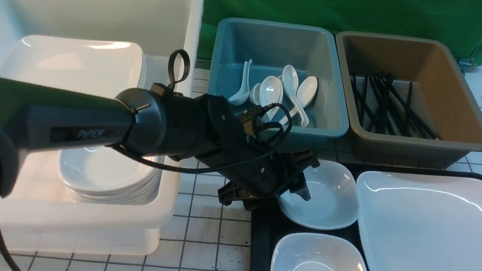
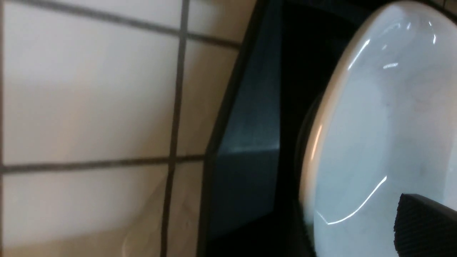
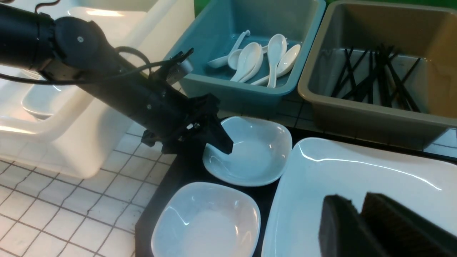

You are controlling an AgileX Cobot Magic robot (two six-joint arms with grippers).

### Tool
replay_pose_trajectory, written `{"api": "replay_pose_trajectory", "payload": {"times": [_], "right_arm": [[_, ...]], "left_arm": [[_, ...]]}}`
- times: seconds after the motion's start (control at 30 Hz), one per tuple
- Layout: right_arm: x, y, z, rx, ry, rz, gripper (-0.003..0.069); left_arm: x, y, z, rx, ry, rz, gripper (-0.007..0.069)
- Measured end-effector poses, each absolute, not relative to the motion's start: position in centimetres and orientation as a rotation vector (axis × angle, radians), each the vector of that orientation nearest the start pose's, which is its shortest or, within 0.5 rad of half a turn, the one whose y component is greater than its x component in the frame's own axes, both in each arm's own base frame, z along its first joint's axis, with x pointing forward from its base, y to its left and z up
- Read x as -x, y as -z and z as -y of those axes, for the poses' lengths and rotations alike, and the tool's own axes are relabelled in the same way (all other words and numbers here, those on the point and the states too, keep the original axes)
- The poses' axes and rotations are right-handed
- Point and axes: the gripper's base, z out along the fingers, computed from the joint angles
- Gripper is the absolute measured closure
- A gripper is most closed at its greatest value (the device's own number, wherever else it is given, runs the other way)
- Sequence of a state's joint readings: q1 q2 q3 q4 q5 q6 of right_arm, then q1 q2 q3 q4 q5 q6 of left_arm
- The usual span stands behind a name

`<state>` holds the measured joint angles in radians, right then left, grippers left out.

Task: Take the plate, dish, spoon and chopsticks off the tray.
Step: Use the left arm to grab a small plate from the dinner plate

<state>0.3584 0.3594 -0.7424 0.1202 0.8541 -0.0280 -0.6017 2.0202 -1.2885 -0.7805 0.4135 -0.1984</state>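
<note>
Dish (image 1: 327,200) at the tray (image 1: 260,242) edge meets the left end effector (image 1: 296,188), jaws wide. It should straddle the rim squarely before pinching; the right end effector's width is unclear.

From the near side, centred, we look forward and down across the surface (image 1: 206,237). Our left wrist camera sits very close to the left rim of the tray (image 2: 246,107) and the far dish (image 2: 375,125). Our right wrist camera faces far-left from the near right, sharing that dish.

Green cloth bkgd (image 1: 365,11); white grid tbl (image 1: 206,237).
</note>
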Motion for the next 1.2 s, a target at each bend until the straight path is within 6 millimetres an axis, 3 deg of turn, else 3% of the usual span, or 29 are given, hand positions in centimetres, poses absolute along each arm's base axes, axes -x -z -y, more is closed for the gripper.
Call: {"api": "replay_pose_trajectory", "payload": {"times": [0.47, 0.57, 0.67, 0.8, 1.0, 1.1, 1.2], "right_arm": [[-4.1, -35.8, -2.4, 0.360, -0.358, -1.933, 0.0536], [-4.1, -35.8, -2.4, 0.360, -0.358, -1.933, 0.0534], [-4.1, -35.8, -2.4, 0.360, -0.358, -1.933, 0.0531], [-4.1, -35.8, -2.4, 0.360, -0.358, -1.933, 0.0525], [-4.1, -35.8, -2.4, 0.359, -0.358, -1.933, 0.0524], [-4.1, -35.8, -2.4, 0.359, -0.358, -1.933, 0.0522], [-4.1, -35.8, -2.4, 0.359, -0.358, -1.933, 0.0516]], "left_arm": [[-33.8, -14.5, 26.3, 0.384, 0.902, -2.727, 0.0263], [-33.8, -14.2, 26.3, 0.382, 0.896, -2.735, 0.0370], [-33.7, -13.8, 26.3, 0.378, 0.886, -2.757, 0.0523], [-33.6, -14.1, 26.2, 0.337, 0.893, -2.765, 0.0598], [-32.6, -16.6, 26.0, 0.006, 0.889, -2.747, 0.0611], [-32.2, -18.9, 25.8, -0.059, 0.909, -2.694, 0.0613], [-31.8, -22.7, 25.2, -0.078, 0.951, -2.591, 0.0614]]}}
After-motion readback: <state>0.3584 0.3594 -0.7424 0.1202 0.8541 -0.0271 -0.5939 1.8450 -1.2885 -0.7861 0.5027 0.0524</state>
